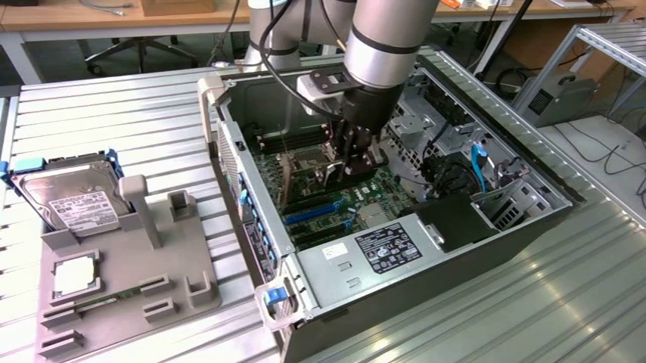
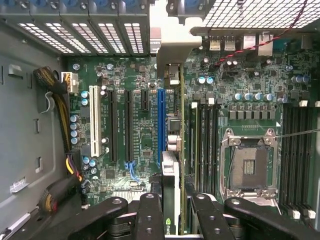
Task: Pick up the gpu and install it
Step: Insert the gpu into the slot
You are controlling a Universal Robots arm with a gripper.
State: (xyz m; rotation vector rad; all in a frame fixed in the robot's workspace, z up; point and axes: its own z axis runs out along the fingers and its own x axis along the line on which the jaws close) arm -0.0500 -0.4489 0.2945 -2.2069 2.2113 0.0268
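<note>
A: Inside the open metal computer case [image 1: 224,132], what do you have?

B: I read the end effector [image 1: 355,160] closed narrow on the gpu [image 2: 171,185], a slim black card with silver end bracket, held edge-on over the green motherboard [image 2: 125,75], alongside the long blue slot [image 2: 161,120]. Contact with the slot I cannot tell.

Single arm [image 1: 389,38] stood at top centre of exterior view, silver link angled steeply downward. Black wrist [image 1: 365,106] below it pointed near straight down. Gripper [image 1: 355,155] hung vertical, fingertips lowest. In wrist view, gripper [image 2: 175,220] showed black linkage fingers [image 2: 149,215] on both sides, drawn in to narrow gap. Jaws were clamped on gpu [image 2: 170,195], held edge-on between them, fingers flanking each flat face. Jaws stood only card's thickness apart.
</note>
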